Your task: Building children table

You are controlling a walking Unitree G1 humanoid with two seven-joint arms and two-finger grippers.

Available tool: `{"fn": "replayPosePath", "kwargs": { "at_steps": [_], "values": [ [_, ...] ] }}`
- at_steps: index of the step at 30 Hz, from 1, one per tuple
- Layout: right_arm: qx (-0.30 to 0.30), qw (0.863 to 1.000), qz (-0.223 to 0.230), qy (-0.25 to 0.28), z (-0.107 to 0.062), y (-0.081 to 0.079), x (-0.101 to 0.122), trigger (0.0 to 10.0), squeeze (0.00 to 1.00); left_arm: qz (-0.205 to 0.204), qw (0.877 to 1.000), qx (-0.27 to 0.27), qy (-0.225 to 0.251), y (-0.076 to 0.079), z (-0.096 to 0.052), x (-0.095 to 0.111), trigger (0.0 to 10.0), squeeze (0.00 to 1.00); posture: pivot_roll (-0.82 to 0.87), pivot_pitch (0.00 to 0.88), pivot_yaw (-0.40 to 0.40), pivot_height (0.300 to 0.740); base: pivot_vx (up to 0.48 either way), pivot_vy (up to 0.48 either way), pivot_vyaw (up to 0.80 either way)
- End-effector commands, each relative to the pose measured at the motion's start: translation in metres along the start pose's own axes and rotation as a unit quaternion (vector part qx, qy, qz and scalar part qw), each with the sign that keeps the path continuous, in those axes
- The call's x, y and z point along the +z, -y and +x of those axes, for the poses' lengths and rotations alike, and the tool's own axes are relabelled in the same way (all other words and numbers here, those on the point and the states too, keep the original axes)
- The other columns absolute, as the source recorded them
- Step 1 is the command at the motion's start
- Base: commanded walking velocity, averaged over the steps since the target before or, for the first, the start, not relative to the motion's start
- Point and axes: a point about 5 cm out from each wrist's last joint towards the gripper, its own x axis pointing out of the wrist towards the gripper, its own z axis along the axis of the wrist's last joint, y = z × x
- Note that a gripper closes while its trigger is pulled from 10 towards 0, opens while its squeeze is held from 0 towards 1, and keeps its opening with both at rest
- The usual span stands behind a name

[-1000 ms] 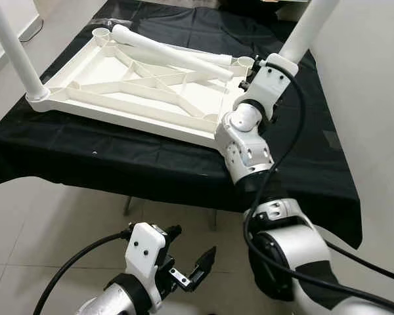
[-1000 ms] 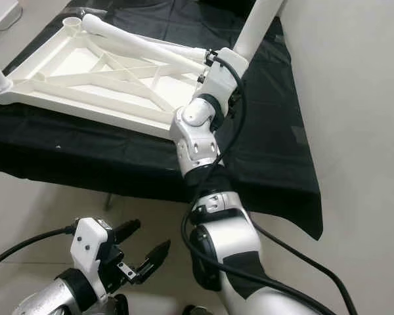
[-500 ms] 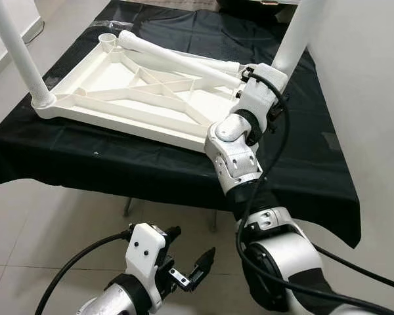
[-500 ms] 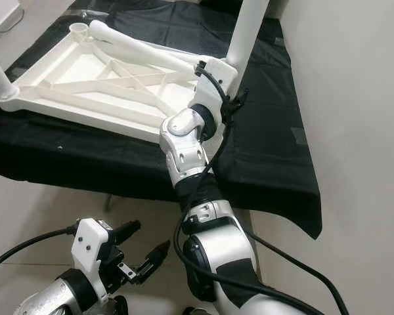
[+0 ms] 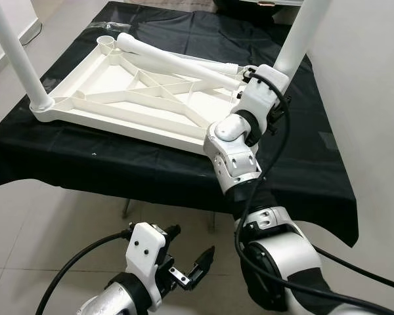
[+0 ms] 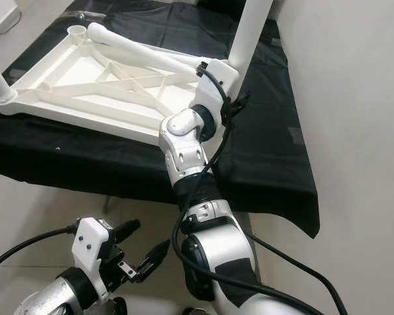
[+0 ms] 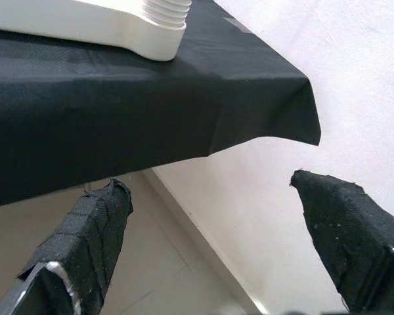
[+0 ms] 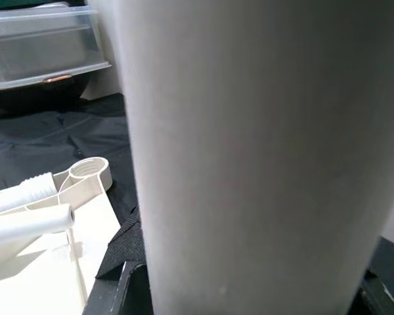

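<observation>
The white tabletop (image 5: pixel 92 92) lies upside down on a black cloth (image 5: pixel 302 164). One white leg (image 5: pixel 13 56) stands upright in its near-left corner. A second upright leg (image 5: pixel 301 33) rises at the near-right corner, with my right gripper (image 5: pixel 274 73) shut around it partway up. In the right wrist view this leg (image 8: pixel 249 131) passes between the black fingers (image 8: pixel 121 259). Two loose legs (image 5: pixel 177 61) lie across the tabletop. An empty threaded socket (image 5: pixel 106 43) sits at the far-left corner. My left gripper (image 5: pixel 190 266) hangs open, at about table-top height off the near edge.
A white wall (image 5: pixel 374 98) runs close along the right side of the table. Tiled floor (image 5: pixel 39 243) lies in front of the cloth's hanging edge. A clear plastic box (image 8: pixel 46 46) stands at the back of the table.
My right wrist and forearm have turned around the upright leg, the elbow swinging left. The head view has shifted a little. The left arm has not moved.
</observation>
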Motion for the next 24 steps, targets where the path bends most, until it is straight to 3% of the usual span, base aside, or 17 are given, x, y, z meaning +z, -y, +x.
{"fn": "replayPosePath", "kwargs": {
  "at_steps": [1, 4, 11, 16, 21, 22, 23, 24],
  "values": [
    [-0.023, 0.999, -0.017, -0.025, 0.007, 0.010, -0.014, 10.0, 0.00, -0.007, 1.000, -0.003, -0.012, 0.000, -0.001, -0.007, 10.0, 0.00, 0.10, 0.203, -0.085, 0.740, 0.000, 0.000, 0.00],
    [-0.016, 1.000, -0.010, 0.007, 0.009, 0.008, 0.001, 10.0, 0.00, -0.006, 1.000, -0.003, -0.012, -0.001, 0.000, -0.007, 10.0, 0.00, 0.10, 0.200, -0.087, 0.740, 0.000, 0.000, 0.00],
    [0.007, 1.000, 0.016, 0.025, 0.011, 0.006, 0.013, 10.0, 0.00, -0.005, 1.000, -0.003, -0.011, -0.002, 0.002, -0.007, 10.0, 0.00, 0.09, 0.195, -0.085, 0.740, 0.000, 0.000, 0.00],
    [0.044, 0.995, 0.065, 0.066, 0.014, 0.008, 0.040, 10.0, 0.00, -0.008, 1.000, -0.001, -0.009, -0.004, 0.003, -0.007, 10.0, 0.00, 0.09, 0.185, -0.080, 0.740, 0.000, 0.000, 0.00],
    [0.062, 0.991, 0.085, 0.079, 0.013, 0.009, 0.049, 10.0, 0.00, -0.007, 1.000, -0.002, -0.010, -0.006, 0.004, -0.007, 10.0, 0.00, 0.09, 0.180, -0.076, 0.740, 0.000, 0.000, 0.00],
    [0.100, 0.987, 0.108, 0.061, 0.012, 0.006, 0.049, 10.0, 0.00, -0.006, 1.000, -0.001, -0.010, -0.006, 0.005, -0.007, 10.0, 0.00, 0.09, 0.175, -0.072, 0.740, 0.000, 0.000, 0.00],
    [0.100, 0.987, 0.108, 0.061, 0.012, 0.006, 0.049, 10.0, 0.00, -0.006, 1.000, -0.001, -0.010, -0.006, 0.005, -0.007, 10.0, 0.00, 0.09, 0.175, -0.072, 0.740, 0.000, 0.000, 0.00],
    [0.136, 0.983, 0.118, 0.042, 0.011, 0.004, 0.044, 10.0, 0.00, -0.004, 1.000, 0.009, -0.001, -0.010, 0.006, -0.004, 10.0, 0.42, 0.09, 0.173, -0.075, 0.740, 0.000, 0.000, 0.00]
  ]
}}
